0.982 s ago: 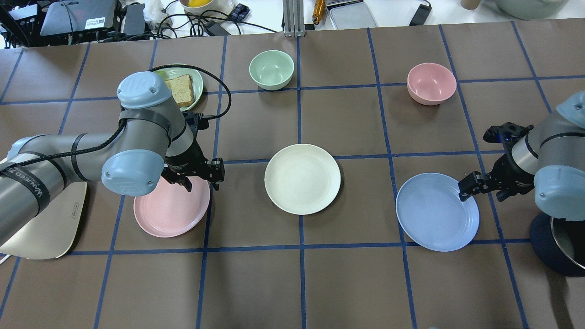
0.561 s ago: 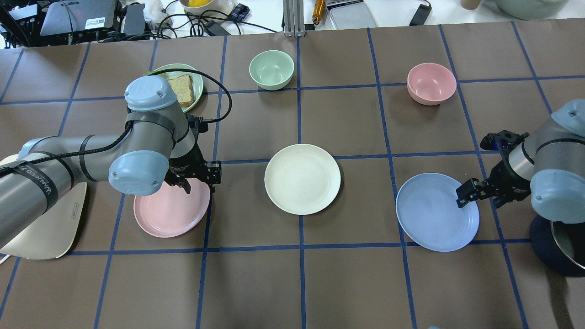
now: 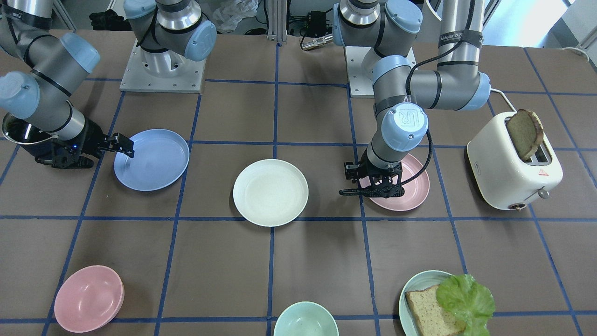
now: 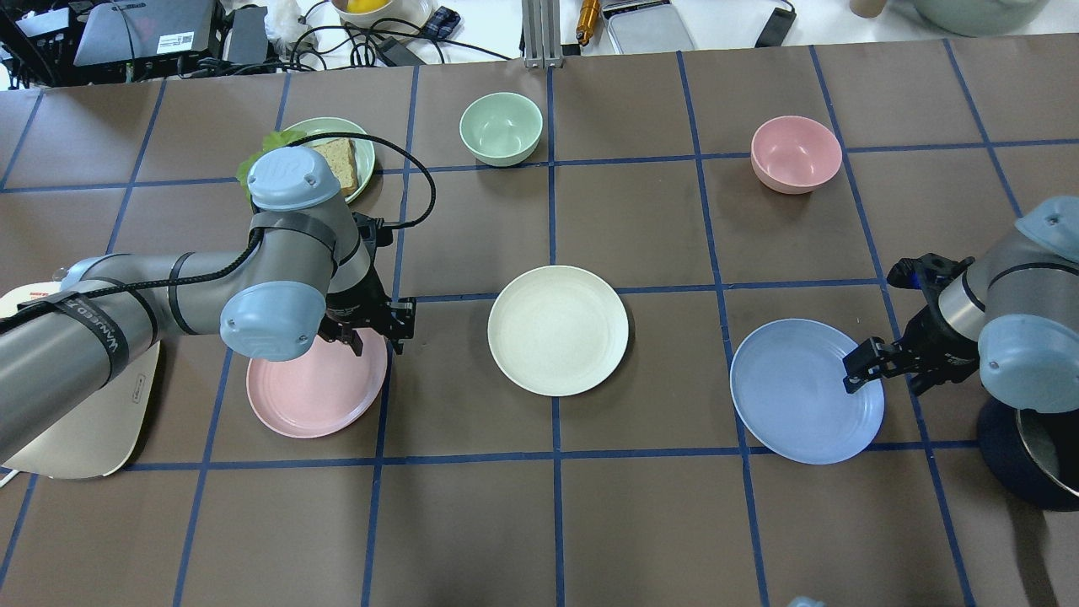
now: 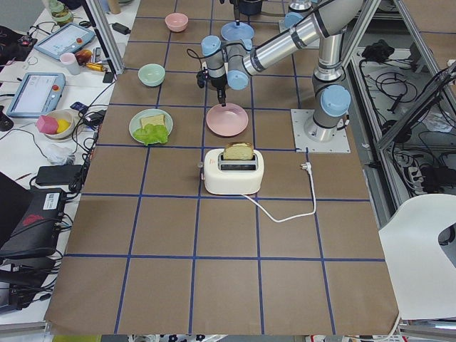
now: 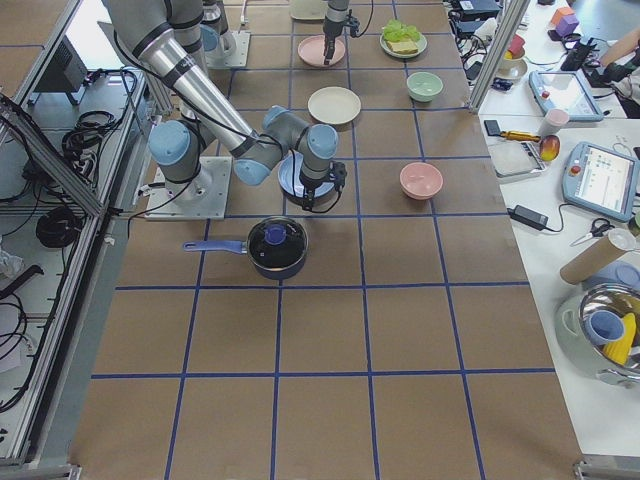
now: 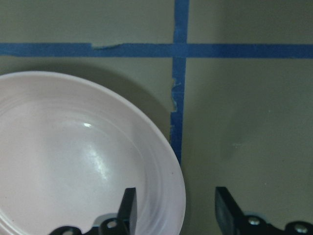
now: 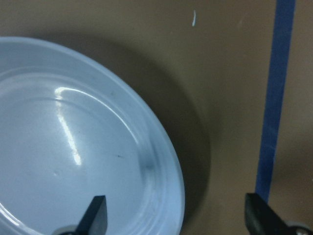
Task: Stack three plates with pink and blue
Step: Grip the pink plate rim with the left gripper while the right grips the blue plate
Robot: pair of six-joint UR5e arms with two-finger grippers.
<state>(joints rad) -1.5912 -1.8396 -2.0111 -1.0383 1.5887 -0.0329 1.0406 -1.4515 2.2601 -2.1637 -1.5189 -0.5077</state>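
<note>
The brown table (image 4: 641, 523), ruled into squares by blue tape, holds all three plates lying flat and well apart in a row. The left arm (image 4: 126, 312) reaches in over the robot's left side and the right arm (image 4: 1011, 354) over its right.

The cream plate (image 4: 558, 330) sits in the middle of the table with nothing on it and no gripper near it. The pink plate (image 4: 303, 396) lies to the robot's left and the blue plate (image 4: 797, 396) to its right, each with a gripper at the edge.

The left gripper (image 7: 175, 196) hangs low over the pink plate's rim on the side nearest the cream plate. Its jaws are spread, one finger over the inside of the plate and the other over bare table outside the rim. The right gripper (image 8: 176, 205) has the same pose at the blue plate's outer edge, away from the cream plate. Its jaws are also spread wide astride the rim and pinch nothing.

The plates look like light, stiff plastic that is unlikely to break. They are shallow, so the raised rim is probably the only place to take hold, with one finger inside and one slipped under the outer lip. Held by one edge, a plate would likely droop or swivel, and the smooth surface may slip. A firm pinch and a level carry seem wise.
</note>
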